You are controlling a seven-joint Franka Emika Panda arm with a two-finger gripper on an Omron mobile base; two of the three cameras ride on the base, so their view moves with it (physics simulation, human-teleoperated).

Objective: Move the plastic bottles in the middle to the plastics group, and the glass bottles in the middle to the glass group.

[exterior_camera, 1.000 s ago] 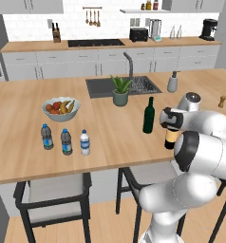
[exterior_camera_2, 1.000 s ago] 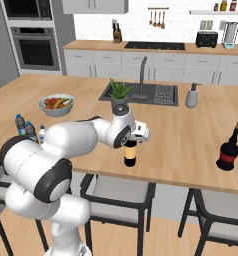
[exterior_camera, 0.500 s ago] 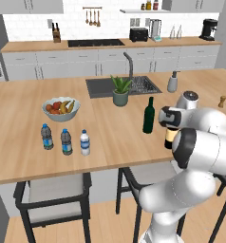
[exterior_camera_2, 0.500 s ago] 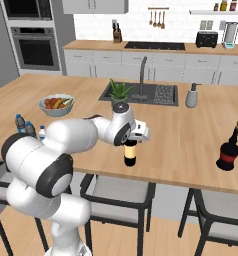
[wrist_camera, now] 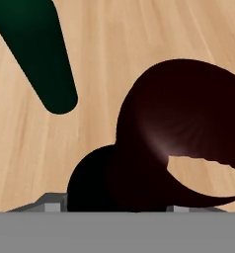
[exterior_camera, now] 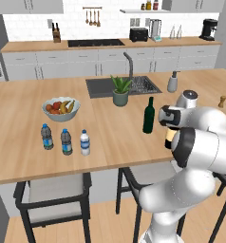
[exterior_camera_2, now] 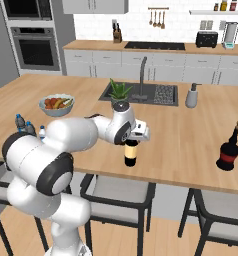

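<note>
The brown bottle [exterior_camera_2: 130, 154] with a yellow label stands upright on the island counter near its front edge. My gripper [exterior_camera_2: 133, 138] sits down over its black neck, and my arm hides most of the bottle [exterior_camera: 169, 138] in the left base view. In the hand view its dark top [wrist_camera: 178, 128] looms close, and I cannot see how far the jaws have drawn in. The green wine bottle [exterior_camera: 148, 116] stands just beside it. The white water bottle [exterior_camera: 85, 142] stands next to two dark, blue-capped ones [exterior_camera: 47, 136] [exterior_camera: 66, 141]. A reddish-brown glass bottle [exterior_camera_2: 229, 149] stands at the far right.
A fruit bowl [exterior_camera: 61, 108] sits behind the water bottles. A potted plant [exterior_camera: 120, 90] stands in front of the sink [exterior_camera: 143, 85], with a soap dispenser [exterior_camera: 172, 81] to its right. Wooden shakers [exterior_camera: 222, 100] stand at the right end. Stools stand under the counter's front edge.
My hand has stayed over the brown bottle's neck. The bottle still stands on the counter, and no other bottle has moved.
</note>
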